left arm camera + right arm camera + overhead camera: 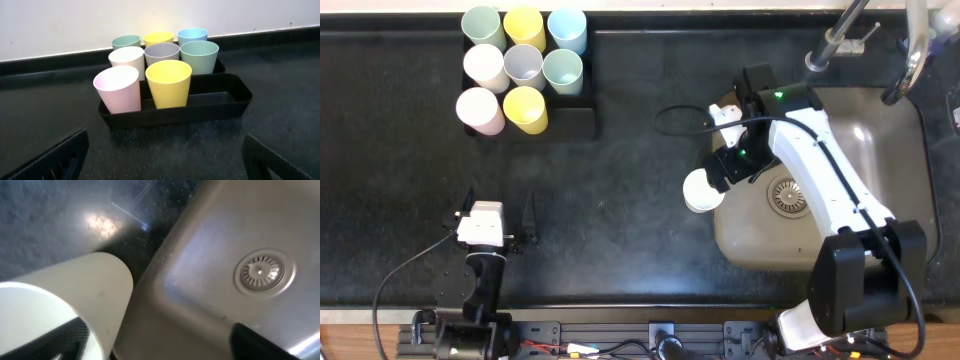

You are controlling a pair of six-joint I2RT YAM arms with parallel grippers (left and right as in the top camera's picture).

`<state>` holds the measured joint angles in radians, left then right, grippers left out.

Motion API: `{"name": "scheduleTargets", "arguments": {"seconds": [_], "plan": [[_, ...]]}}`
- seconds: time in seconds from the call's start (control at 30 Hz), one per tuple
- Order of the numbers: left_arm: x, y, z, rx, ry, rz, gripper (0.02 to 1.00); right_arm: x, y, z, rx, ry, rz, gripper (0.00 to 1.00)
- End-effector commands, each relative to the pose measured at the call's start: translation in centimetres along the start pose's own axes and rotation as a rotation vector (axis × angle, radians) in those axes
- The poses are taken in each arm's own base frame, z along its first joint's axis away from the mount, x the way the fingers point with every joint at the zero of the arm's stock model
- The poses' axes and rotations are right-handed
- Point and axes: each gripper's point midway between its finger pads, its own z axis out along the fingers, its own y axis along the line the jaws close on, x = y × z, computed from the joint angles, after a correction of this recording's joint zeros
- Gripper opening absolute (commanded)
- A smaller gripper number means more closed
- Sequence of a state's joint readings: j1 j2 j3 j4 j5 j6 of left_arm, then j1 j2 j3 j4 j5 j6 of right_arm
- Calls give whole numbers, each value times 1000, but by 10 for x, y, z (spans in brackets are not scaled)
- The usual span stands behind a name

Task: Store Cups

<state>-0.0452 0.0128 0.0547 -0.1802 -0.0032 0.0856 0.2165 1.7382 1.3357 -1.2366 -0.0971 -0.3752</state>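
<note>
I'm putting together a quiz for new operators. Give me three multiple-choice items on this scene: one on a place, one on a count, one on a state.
1. Where is the white cup that the right gripper is about to grip?
A) in the tray
B) beside the left arm's base
C) at the edge of the sink

2. How many cups stand in the black tray?
A) six
B) eight
C) ten

3. The left gripper is:
A) open and empty
B) shut on a pink cup
C) shut on a yellow cup

Answers:
1. C: the right wrist view shows the cup where the counter meets the sink.
2. B: the rows hold three, three and two.
3. A: its fingers stand wide apart with nothing between them.
</note>
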Motion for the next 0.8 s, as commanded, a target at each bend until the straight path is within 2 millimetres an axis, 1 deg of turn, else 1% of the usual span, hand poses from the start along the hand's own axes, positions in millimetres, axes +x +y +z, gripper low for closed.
{"name": "scheduleTargets", "arguments": {"seconds": [0.03,0.07,0.17,0.33,0.43,0.47,0.53,0.6,0.67,0.7,0.73,0.8], "plan": [[-1,0,0,4,-8,18,998,-10,2,-7,-5,-32,-7,156],[-1,0,0,3,-8,18,998,-9,3,-7,-6,-29,-8,45],[-1,0,0,3,-8,18,1000,-7,9,-6,-19,-17,-17,42],[-1,0,0,3,-8,18,998,-11,42,-6,-111,-21,-60,42],[-1,0,0,4,-8,18,998,-18,55,-13,-116,-35,-75,42],[-1,0,0,3,-8,18,998,-22,59,-19,-114,-46,-82,45],[-1,0,0,3,-8,18,998,-35,64,-39,-105,-87,-80,42],[-1,0,0,3,-8,18,998,-51,66,-64,-79,-149,-75,42],[-1,0,0,3,-8,18,998,-68,62,-95,-16,-225,-50,45],[-1,0,0,3,-8,18,998,-74,61,-106,6,-252,-40,42],[-1,0,0,3,-8,18,998,-81,62,-119,26,-282,-33,42],[-1,0,0,3,-8,18,998,-95,70,-142,40,-328,-46,42]]}}
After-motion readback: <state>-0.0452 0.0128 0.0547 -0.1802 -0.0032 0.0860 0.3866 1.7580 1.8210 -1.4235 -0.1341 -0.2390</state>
